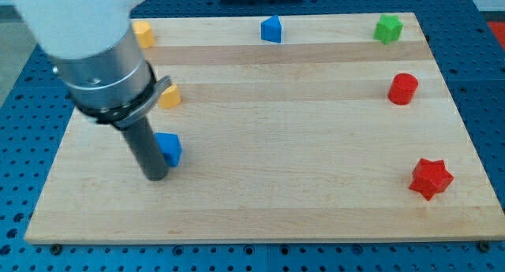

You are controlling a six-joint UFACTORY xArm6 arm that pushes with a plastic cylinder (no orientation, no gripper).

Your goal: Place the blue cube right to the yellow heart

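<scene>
The blue cube [169,149] lies on the wooden board at the view's left, below the middle. My tip [155,177] stands just left of and slightly below the cube, touching or nearly touching its left side. The rod hides part of the cube. A yellow block [170,96], likely the heart, lies above the blue cube, partly hidden by the arm. A second yellow block [143,34] sits at the view's top left, its shape partly hidden by the arm.
A second blue block [271,29] sits at the top middle. A green block [387,28] is at the top right. A red cylinder [403,89] is at the right. A red star [431,178] is at the lower right. The board's edge [260,240] runs along the bottom.
</scene>
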